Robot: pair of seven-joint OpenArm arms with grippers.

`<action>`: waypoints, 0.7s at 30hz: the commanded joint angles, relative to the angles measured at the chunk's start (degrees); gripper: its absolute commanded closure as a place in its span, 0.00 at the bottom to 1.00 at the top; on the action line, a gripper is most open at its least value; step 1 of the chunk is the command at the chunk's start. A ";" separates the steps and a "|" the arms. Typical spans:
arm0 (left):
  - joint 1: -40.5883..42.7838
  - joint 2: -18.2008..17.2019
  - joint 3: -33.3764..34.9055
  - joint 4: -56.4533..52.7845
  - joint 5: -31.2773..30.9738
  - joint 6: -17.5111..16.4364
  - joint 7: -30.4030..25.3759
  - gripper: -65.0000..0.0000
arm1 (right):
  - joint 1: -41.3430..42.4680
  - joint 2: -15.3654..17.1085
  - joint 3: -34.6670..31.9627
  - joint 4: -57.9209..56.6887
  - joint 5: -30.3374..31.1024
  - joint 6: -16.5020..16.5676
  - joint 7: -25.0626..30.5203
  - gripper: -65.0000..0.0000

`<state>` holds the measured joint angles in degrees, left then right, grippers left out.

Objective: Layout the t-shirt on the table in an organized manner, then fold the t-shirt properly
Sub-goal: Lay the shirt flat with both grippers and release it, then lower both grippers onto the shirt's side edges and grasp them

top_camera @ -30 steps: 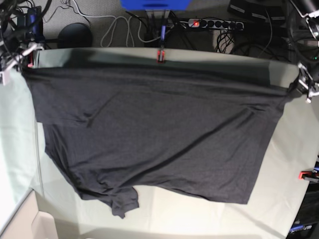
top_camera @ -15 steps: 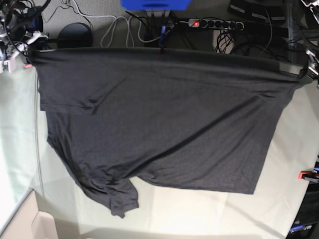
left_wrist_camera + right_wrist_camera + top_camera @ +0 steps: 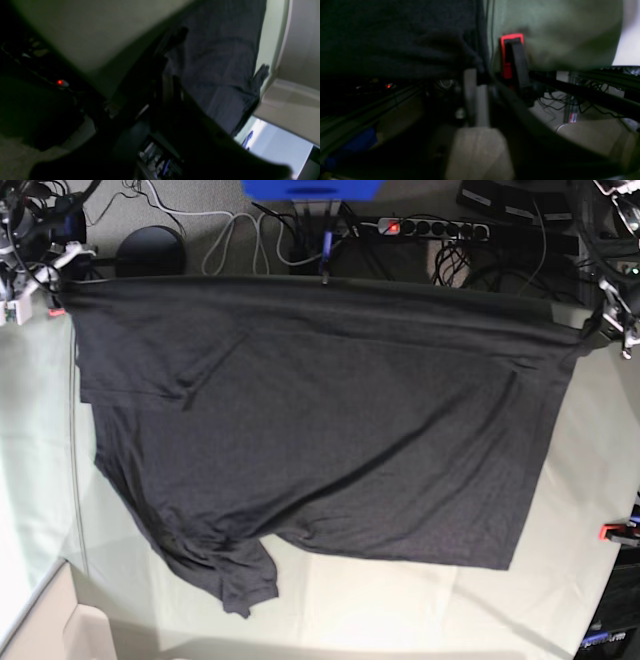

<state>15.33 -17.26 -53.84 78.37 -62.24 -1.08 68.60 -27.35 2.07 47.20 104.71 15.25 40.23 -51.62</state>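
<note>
The black t-shirt (image 3: 320,420) hangs stretched wide between my two grippers along the far edge of the table (image 3: 400,620). Its lower part and one sleeve lie on the pale green cloth. No graphic shows. My right gripper (image 3: 45,280), at the base view's far left, is shut on one top corner. My left gripper (image 3: 610,330), at the far right, is shut on the other. In the right wrist view the fingers (image 3: 476,82) pinch the shirt's edge (image 3: 395,37). In the dark, blurred left wrist view the shirt (image 3: 220,55) hangs from the gripper (image 3: 165,82).
A red clamp (image 3: 615,531) sits on the table's right edge and another (image 3: 511,57) is close beside my right gripper. A power strip (image 3: 430,227), cables and a blue object (image 3: 310,188) lie behind the far edge. A beige box corner (image 3: 60,630) is at the front left.
Both grippers have lowered the shirt's top edge and carried it toward the far edge, hiding the far red clamp. In the last half second the right end moved slightly inward.
</note>
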 commanded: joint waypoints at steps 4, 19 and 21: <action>0.36 -1.16 -0.53 1.06 -2.77 0.77 -0.25 0.99 | -0.47 0.79 0.76 1.27 0.36 -0.23 0.67 0.53; 0.27 -1.95 -0.79 1.50 -2.33 1.21 3.27 0.21 | 1.29 2.20 0.84 1.36 0.36 -0.23 0.58 0.41; -0.08 -2.92 -2.29 1.24 -2.25 1.04 3.27 0.18 | 1.99 3.34 0.84 1.36 0.36 -0.23 0.49 0.41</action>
<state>15.44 -18.44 -55.46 78.81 -62.39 -1.04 72.03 -24.86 4.40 47.53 105.01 15.49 40.25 -51.77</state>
